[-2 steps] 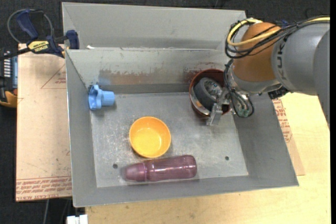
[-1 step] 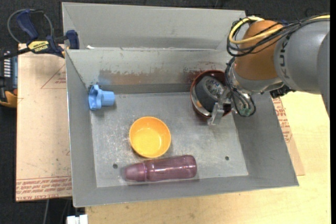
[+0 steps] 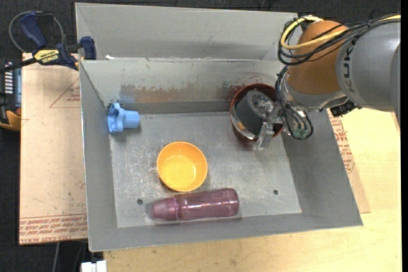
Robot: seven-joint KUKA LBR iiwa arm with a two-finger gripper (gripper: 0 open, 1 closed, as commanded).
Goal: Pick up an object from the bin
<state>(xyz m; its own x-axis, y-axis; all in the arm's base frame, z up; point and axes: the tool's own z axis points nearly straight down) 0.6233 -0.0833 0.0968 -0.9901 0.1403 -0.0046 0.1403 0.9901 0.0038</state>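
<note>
At the far left of the grey bin (image 3: 268,175), a small blue plastic piece (image 3: 121,118) lies near the back wall. Toward the middle, an orange bowl (image 3: 182,166) sits upright on the floor, and just in front of it a purplish cylinder (image 3: 194,205) lies on its side along the front wall. Farther right, a dark red bowl (image 3: 241,116) stands tipped against the back right of the bin, its opening facing outward. The end effector (image 3: 264,134) is low over and in this bowl's opening, covering most of it; whether it is apart, together or clamped on the rim I cannot tell. The arm (image 3: 370,70) reaches in from the right. Judging from this, the approach looks made, but no thing is seen lifted: the bowl rests in the bin, so securing it and raising it remain.
</note>
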